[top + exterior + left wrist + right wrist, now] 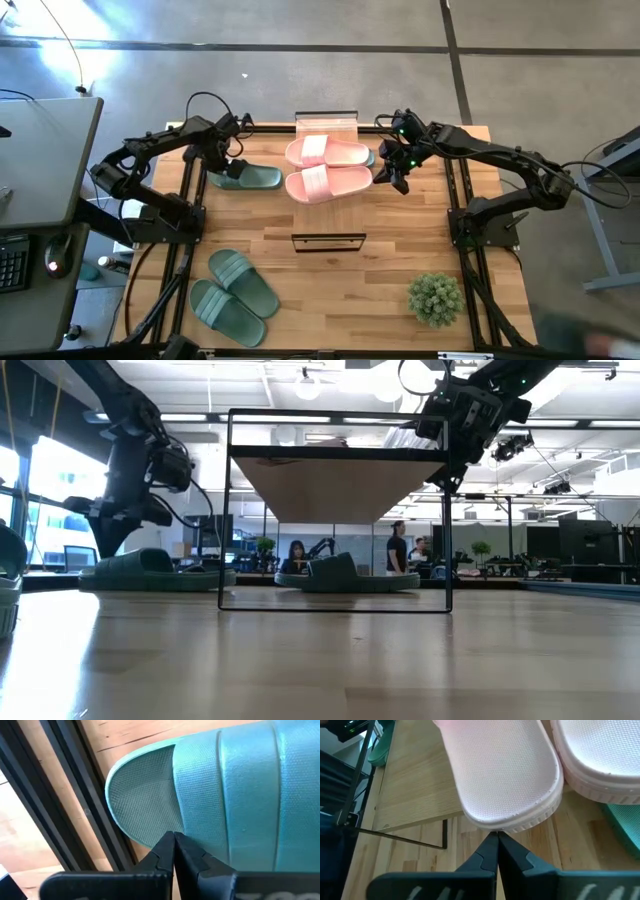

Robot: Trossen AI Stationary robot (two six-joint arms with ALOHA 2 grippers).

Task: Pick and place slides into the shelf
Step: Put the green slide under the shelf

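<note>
Two pale pink slides (328,152) (328,184) lie crosswise on the shelf's (328,241) plank top (415,785), their ends overhanging its edge. One green slide (248,178) rests sole-down on the table at far left. My left gripper (174,837) is shut, its tips over that slide's rounded end. My right gripper (496,836) is shut at the nearer pink slide's (505,775) end, on the shelf's right. Another green slide (345,574) sits on the table under the shelf (335,485). Two more green slides (240,281) (226,313) lie at near left. My left gripper's shut fingertips stand at the footbed rim (160,827) of the green slide's rounded end, coming from above. I cannot tell whether they touch it. My right gripper's shut fingertips stand at the sole rim (507,824) of the nearer pink slide's rounded end, slanting down from the table's right. I cannot tell whether they touch it.
A small potted plant (435,298) stands at the table's near right. Black frame rails run along the table's left side (75,795) and right side (462,200). Bare wood lies between the shelf's near end and the near edge. People sit in the room beyond the table (297,552).
</note>
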